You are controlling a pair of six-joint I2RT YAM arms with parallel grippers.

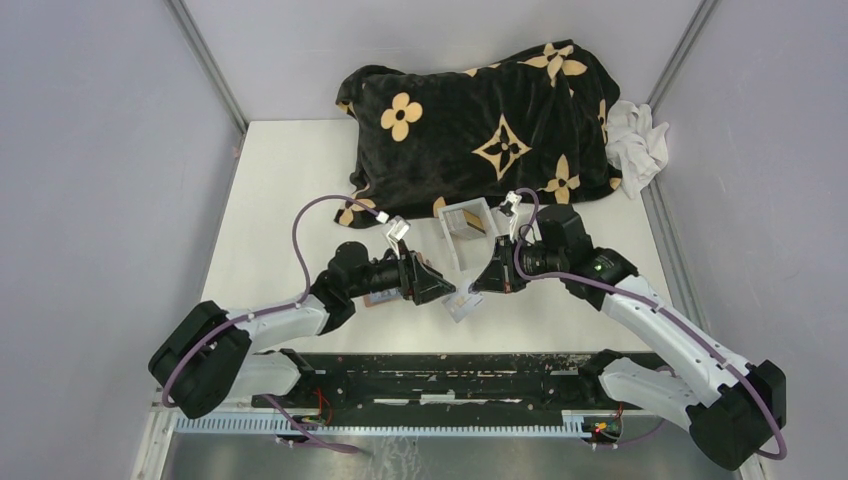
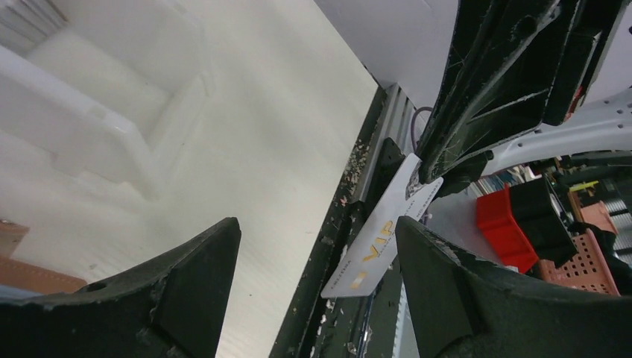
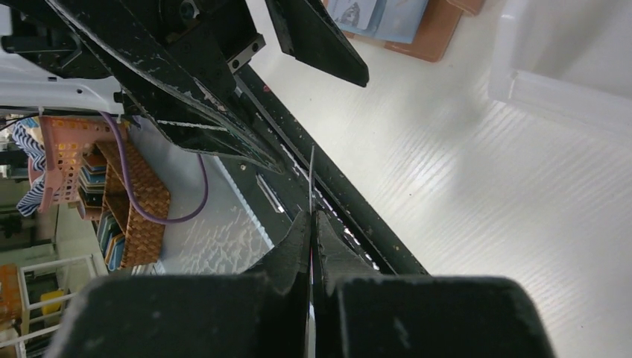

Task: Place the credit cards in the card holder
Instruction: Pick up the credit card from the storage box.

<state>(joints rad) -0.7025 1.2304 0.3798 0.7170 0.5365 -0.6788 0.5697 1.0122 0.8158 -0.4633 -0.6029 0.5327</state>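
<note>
Pinching a credit card (image 3: 311,179) by its edge, the clenched right gripper (image 3: 311,224) faces the released left gripper (image 2: 317,227). That thin hold may let it twist free. The card holder (image 3: 440,37) lies beside the left gripper.

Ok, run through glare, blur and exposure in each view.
Top external: evenly lit and sharp. Left wrist: clear tray washed out to white, the VIP card readable. Right wrist: right tool looms dark and soft, table bright.

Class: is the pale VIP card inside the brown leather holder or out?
Out: the pale plastic VIP card is pinched in the right gripper, apart from the brown holder.
</note>
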